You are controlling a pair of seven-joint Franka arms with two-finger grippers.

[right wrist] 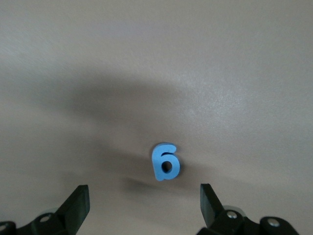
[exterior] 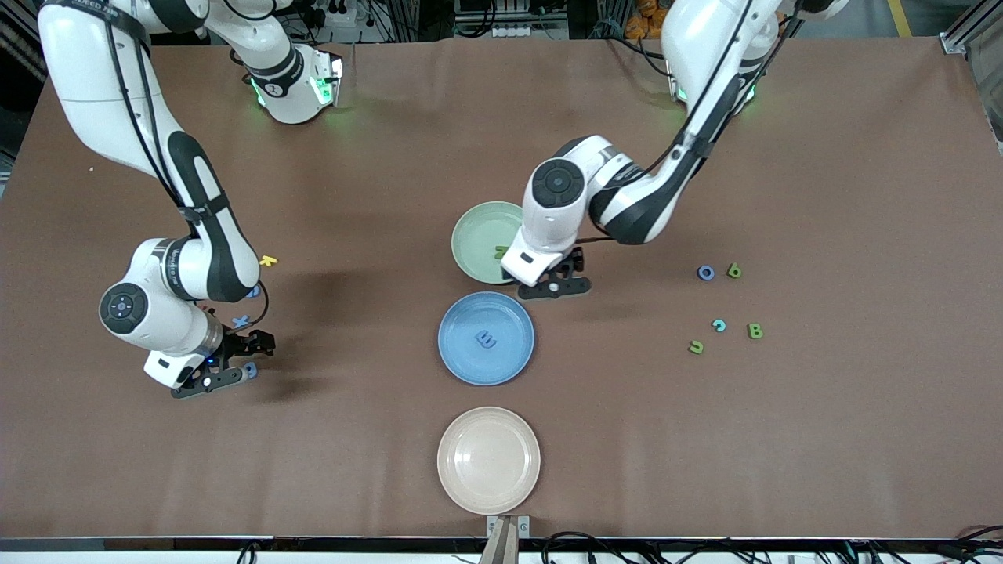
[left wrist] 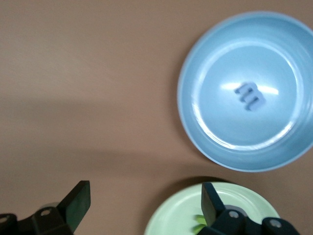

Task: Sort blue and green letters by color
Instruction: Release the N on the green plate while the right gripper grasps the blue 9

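**Front view: one blue piece lined up for a pick, most of the sorting yet to do**

Toward the right arm's end of the table, the right gripper (exterior: 235, 359) hovers low with its fingers spread and nothing between them. In the right wrist view a small blue letter (right wrist: 166, 162), shaped like a g or a 6, lies flat on the cloth just ahead of the gap. I judge this to be the step in hand: picking up that blue letter (exterior: 250, 369). The next move calls for a short drop centred over it, a close on its thin edges, then a carry to the blue plate. A blue x (exterior: 241, 320) lies just beside the arm, farther from the front camera. A yellow letter (exterior: 269, 261), farther again, is no part of the job.

Three plates stand in a row mid-table.
- The green plate (exterior: 462, 235), farthest from the front camera, holds one green letter (exterior: 501, 251).
- The blue plate (exterior: 448, 348) holds a blue E (exterior: 486, 339).
- The cream plate (exterior: 470, 486), nearest, holds nothing.

The left gripper (exterior: 560, 274) hangs over the green plate's rim where it meets the gap to the blue plate. Its fingers are wide apart and hold nothing, as the left wrist view confirms.

Toward the left arm's end lie five unsorted pieces:
- a blue ring (exterior: 706, 272)
- a green b (exterior: 734, 271)
- a teal curved letter (exterior: 718, 325)
- a green u (exterior: 696, 346)
- a green B (exterior: 754, 330)

I expect the left arm must next swing out to these.
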